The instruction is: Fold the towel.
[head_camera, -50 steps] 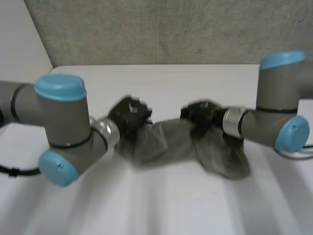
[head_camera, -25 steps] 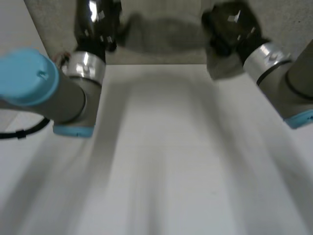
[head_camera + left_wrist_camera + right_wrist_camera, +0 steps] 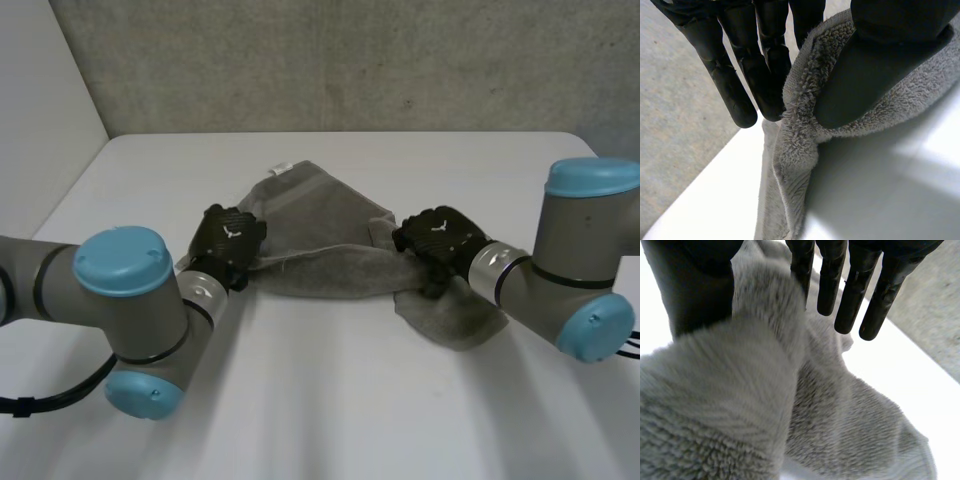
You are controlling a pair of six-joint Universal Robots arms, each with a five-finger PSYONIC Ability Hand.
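A grey towel (image 3: 320,235) lies rumpled on the white table (image 3: 330,400), with a small white tag (image 3: 281,168) at its far corner. My left hand (image 3: 228,238) is at the towel's left end. In the left wrist view the thumb (image 3: 865,75) pinches the towel's edge (image 3: 800,145) against the fingers (image 3: 765,75). My right hand (image 3: 440,232) rests over the towel's right part, and a bunched flap (image 3: 450,315) lies nearer than it. In the right wrist view the fingers (image 3: 855,285) are straight and apart from the thumb (image 3: 695,285), with towel (image 3: 740,405) heaped under the palm.
A grey wall (image 3: 350,60) runs along the table's far edge and a pale wall (image 3: 40,120) stands at the left. Bare table spreads in front of both arms toward the near edge.
Both hands have come down from a raised, far position with the towel stretched between them. The towel now lies on the table. The right hand's fingers have straightened and spread.
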